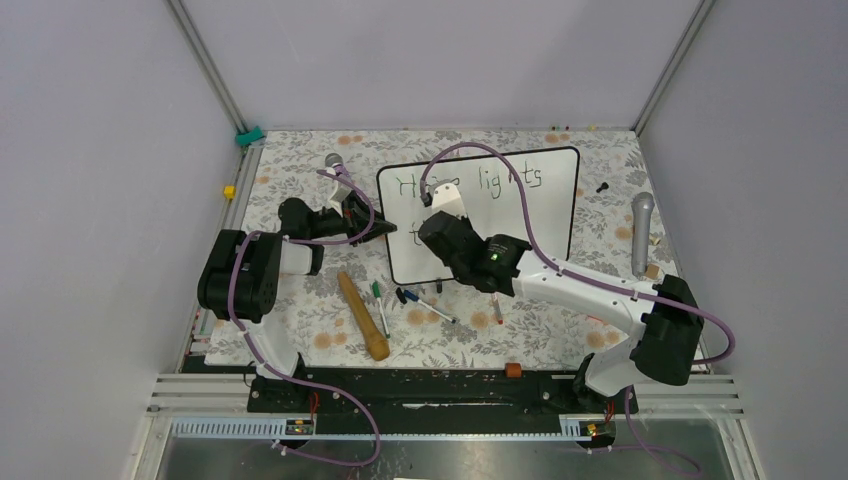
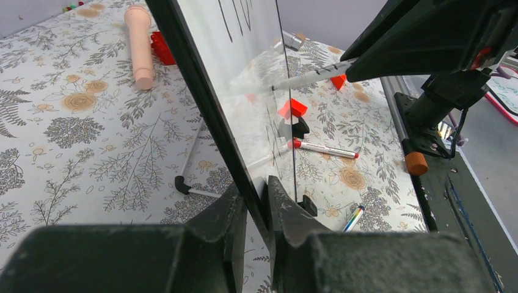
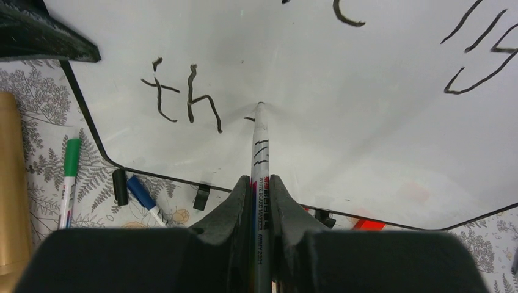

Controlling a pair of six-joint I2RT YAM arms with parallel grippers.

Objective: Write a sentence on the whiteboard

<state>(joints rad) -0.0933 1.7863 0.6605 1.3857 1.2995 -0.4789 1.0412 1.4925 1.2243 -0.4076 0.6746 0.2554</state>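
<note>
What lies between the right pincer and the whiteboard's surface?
Only the white marker that the right pincer clamps. Its shaft spans the stretch and its tip meets the whiteboard just right of the written "th". The right wrist view shows it.

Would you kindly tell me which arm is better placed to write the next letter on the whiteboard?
Right: the right jaws hold the marker, its tip at the whiteboard just after "th"; the left jaws clamp its edge.

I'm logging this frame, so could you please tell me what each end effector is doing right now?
The left end effector is closed on the edge of the whiteboard.
The right end effector is closed on a marker, tip at the board.
</note>
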